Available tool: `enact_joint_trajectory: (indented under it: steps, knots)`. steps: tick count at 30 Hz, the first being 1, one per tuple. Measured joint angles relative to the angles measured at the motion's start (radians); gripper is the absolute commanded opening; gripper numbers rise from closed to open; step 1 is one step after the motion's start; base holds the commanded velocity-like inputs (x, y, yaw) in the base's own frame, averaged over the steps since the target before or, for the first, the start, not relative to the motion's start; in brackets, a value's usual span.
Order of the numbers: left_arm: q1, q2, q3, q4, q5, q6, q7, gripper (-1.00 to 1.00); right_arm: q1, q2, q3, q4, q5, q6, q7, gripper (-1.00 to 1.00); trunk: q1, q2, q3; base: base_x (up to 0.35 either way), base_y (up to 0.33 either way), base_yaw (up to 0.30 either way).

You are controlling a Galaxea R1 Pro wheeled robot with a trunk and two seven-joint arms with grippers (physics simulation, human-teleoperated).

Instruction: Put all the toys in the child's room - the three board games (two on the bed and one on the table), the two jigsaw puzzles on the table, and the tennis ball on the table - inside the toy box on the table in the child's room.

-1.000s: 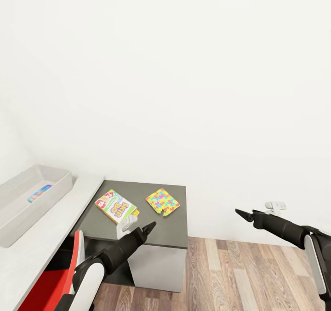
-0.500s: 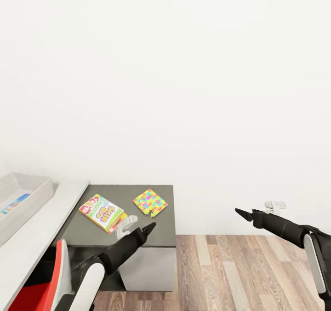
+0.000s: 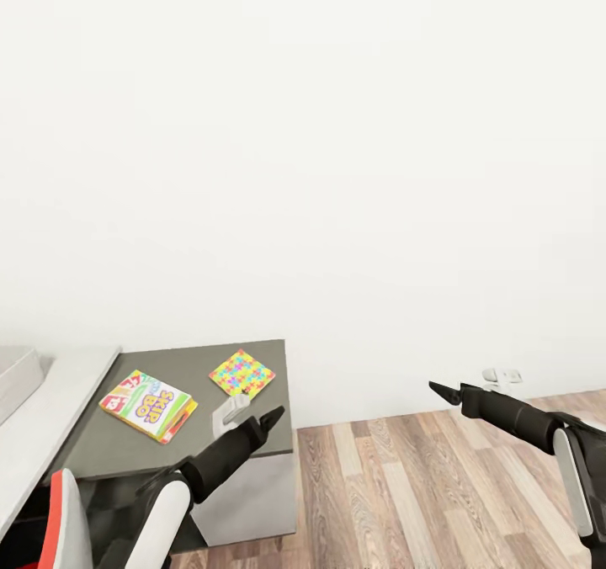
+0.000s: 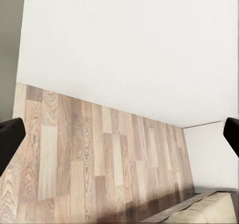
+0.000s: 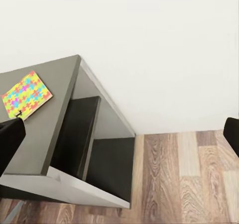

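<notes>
Both hands spread wide, holding nothing: left hand (image 3: 252,413), right hand (image 3: 459,386)

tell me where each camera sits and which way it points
Head view: on the robot's head, looking forward and down at the table, Skip-Bo box and wall; both arms show.
Left wrist view: by the left pincer, facing the wood floor.
Right wrist view: by the right pincer, facing the table.
Head and right wrist views share the jigsaw puzzle.

board game (image 3: 147,404) on table (image 3: 101,447) | jigsaw puzzle (image 3: 242,372) right, behind
</notes>
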Motion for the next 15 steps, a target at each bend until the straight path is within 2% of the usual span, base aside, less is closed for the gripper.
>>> enact_joint_trajectory:
  steps: [15]
  knots:
    - [-0.003,0.0,0.001,0.015,-0.007,-0.001,0.024,1.0,0.001,0.001,0.0,-0.004,0.0,0.0,0.0,1.0,0.0,0.0,0.004,0.0,0.0,-0.288]
